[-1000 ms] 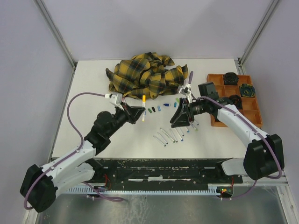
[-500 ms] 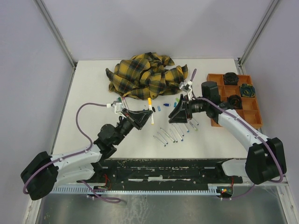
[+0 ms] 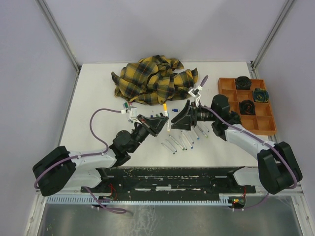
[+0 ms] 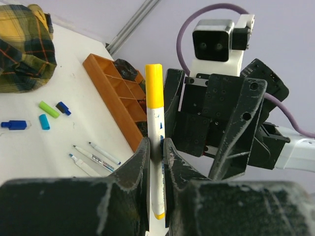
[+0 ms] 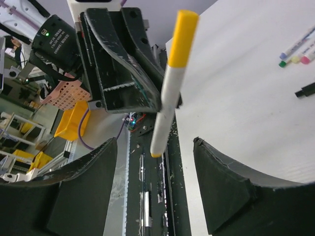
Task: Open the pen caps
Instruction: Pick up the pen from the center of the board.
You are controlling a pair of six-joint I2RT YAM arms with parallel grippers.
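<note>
Top external view had both of your arms reaching in from the near edge and meeting over the middle of the white table. Nearest you, your left gripper was clamped tight on the white barrel of a pen. It held the pen upright off the table, and the yellow cap was seated on the top end.

Your right gripper faced it from the other side, just beside the pen. Its jaws were spread wide, and in the right wrist view one finger showed on each side of the barrel. Neither finger touched the barrel or the cap.

On the table under the two grippers lay a row of pens, side by side and close together. A little farther out were the loose caps, green, blue and dark blue, scattered near each other.

Beyond them to your right stood the orange tray, with dark round items in some of its compartments. Farthest out, at the back of the table, the yellow-and-black plaid cloth lay bunched up.
</note>
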